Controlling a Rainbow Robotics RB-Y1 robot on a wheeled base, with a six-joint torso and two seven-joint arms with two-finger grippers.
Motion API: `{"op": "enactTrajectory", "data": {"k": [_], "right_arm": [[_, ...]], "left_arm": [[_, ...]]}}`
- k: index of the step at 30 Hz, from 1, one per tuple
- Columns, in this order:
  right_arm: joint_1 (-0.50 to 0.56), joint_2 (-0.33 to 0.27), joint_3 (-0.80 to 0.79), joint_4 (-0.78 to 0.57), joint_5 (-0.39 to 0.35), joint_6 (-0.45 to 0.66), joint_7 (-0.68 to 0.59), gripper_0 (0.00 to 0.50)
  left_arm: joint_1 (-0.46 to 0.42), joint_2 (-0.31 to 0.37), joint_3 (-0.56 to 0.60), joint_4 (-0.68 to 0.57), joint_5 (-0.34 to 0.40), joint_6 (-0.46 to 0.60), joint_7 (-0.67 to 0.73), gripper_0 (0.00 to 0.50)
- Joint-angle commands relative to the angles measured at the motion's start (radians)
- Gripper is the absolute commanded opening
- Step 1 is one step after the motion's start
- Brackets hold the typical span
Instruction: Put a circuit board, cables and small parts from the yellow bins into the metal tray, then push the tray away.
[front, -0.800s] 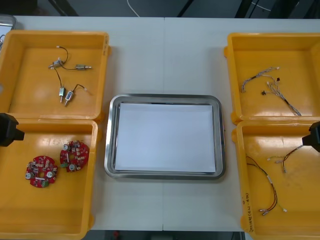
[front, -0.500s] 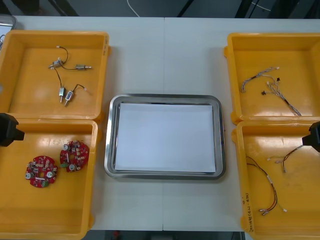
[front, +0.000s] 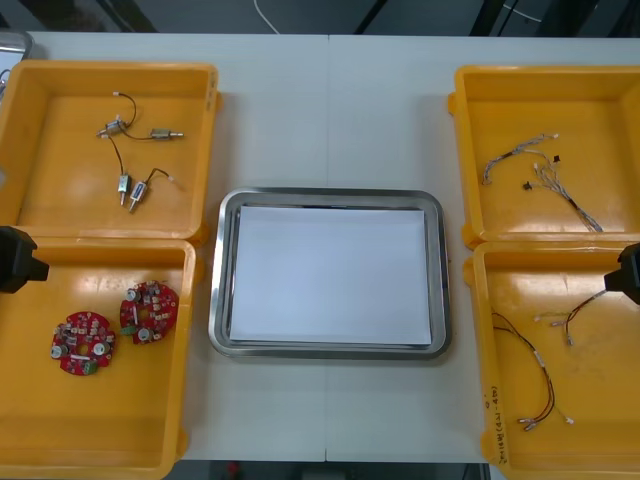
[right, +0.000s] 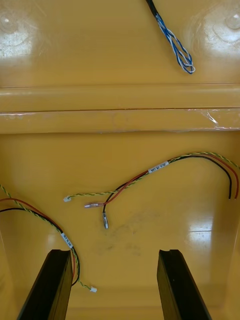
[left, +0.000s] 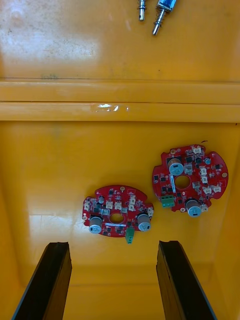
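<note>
The metal tray (front: 222, 272), white inside, lies at the table's middle with nothing in it. Two round red circuit boards (left: 117, 211) (left: 190, 177) rest in the near left yellow bin (front: 100, 430). My left gripper (left: 114, 247) hovers open above them, the nearer board just beyond its fingertips. Small metal parts (front: 135, 187) lie in the far left bin (front: 50, 205). My right gripper (right: 114, 255) hangs open over the near right bin (front: 600, 430), above a red, yellow and black cable (right: 165, 180). A second such cable (right: 40, 215) runs by its finger (right: 52, 280).
The far right bin (front: 600, 100) holds thin cables (front: 540, 170), among them a twisted blue and white one (right: 175, 42). Bin walls stand between each near and far bin. Bare table surrounds the tray on all sides.
</note>
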Motion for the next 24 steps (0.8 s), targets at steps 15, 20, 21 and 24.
{"op": "enactTrajectory", "data": {"k": [15, 20, 21, 24], "right_arm": [[0.016, -0.036, -0.031, -0.032, -0.007, 0.003, -0.03, 0.491], [0.016, -0.036, -0.031, -0.032, -0.007, 0.003, -0.03, 0.491], [0.016, -0.036, -0.031, -0.032, -0.007, 0.003, -0.03, 0.49], [0.016, -0.036, -0.031, -0.032, -0.007, 0.003, -0.03, 0.491]], "left_arm": [[-0.001, 0.041, 0.036, -0.026, -0.002, -0.001, -0.086, 0.5], [-0.001, 0.041, 0.036, -0.026, -0.002, -0.001, -0.086, 0.5], [-0.001, 0.041, 0.036, -0.026, -0.002, -0.001, -0.086, 0.5], [-0.001, 0.041, 0.036, -0.026, -0.002, -0.001, -0.086, 0.5]]}}
